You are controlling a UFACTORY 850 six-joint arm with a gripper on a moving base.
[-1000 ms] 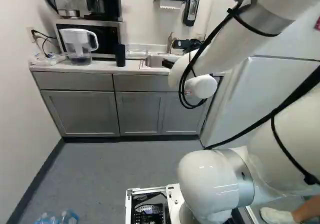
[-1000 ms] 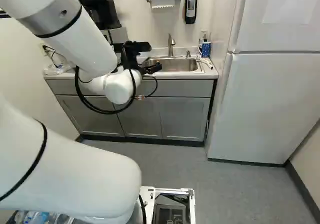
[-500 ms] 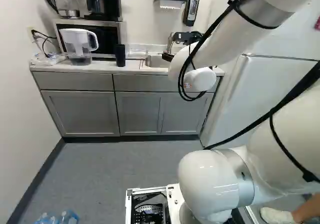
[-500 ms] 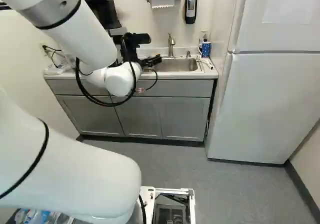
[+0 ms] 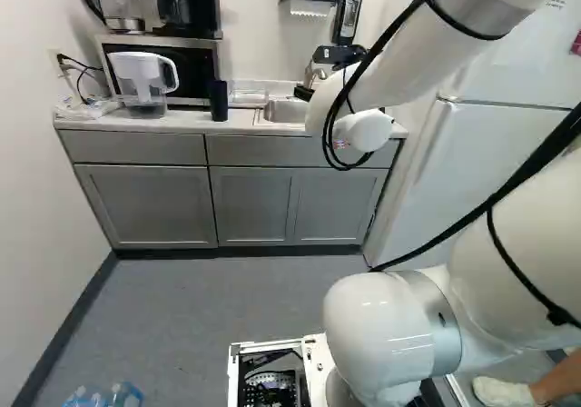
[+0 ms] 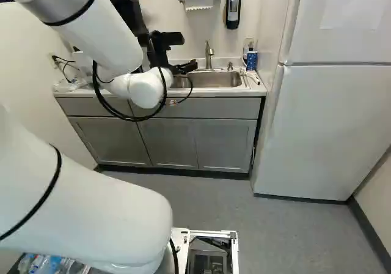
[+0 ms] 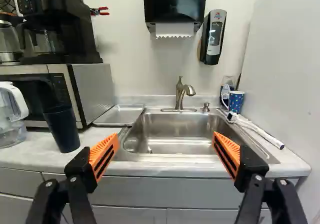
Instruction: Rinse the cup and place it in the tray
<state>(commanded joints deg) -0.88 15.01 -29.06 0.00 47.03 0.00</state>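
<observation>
The gripper (image 6: pixel 188 66) is raised in front of the sink (image 6: pixel 215 79) in the right base view. In the wrist view the gripper (image 7: pixel 165 142) stands wide open, nothing between its orange-padded fingers, with the sink basin ahead. A dark cup (image 7: pixel 62 130) stands upright on the counter beside the microwave; the left base view also shows this dark cup (image 5: pixel 218 101). A blue patterned cup (image 7: pixel 236 102) is at the sink's other side, near the fridge. The shallow metal tray (image 7: pixel 120 115) lies between microwave and basin.
The faucet (image 7: pixel 181 94) rises behind the basin. A white brush (image 7: pixel 257 129) lies on the counter by the blue cup. Near the dark cup are a clear pitcher (image 5: pixel 143 82) and the microwave (image 7: pixel 92 91). The tall fridge (image 6: pixel 330 127) closes off one side.
My gripper and wrist have risen in front of the sink, with the fingers staying open. The base has not moved, and the cups and tray stand as before.
</observation>
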